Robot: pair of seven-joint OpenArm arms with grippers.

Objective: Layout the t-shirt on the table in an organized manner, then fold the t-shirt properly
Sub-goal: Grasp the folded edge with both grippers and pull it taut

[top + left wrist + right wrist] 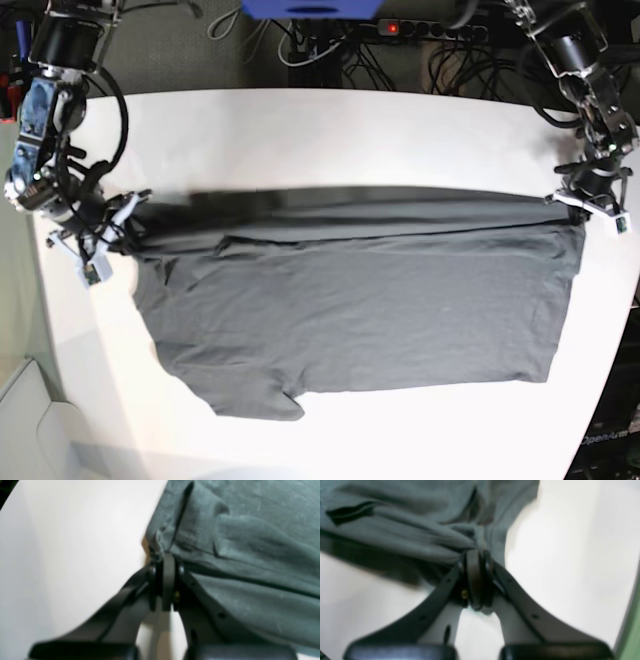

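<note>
You've got the shirt [360, 300] stretched wide across the table [330, 130], dark grey, back edge lifted and creased, one sleeve hanging toward the front. Your left gripper [160, 555] is pinched on one far corner, your right gripper [476, 551] on the other, cloth bunching at both.

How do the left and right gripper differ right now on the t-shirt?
The left gripper pinches the t-shirt at its straight-edged end, on the base view's right. The right gripper pinches the opposite end, where a sleeve shows, and the cloth bunches into more folds there. Both are shut on fabric, stretching one edge above the table.
</note>
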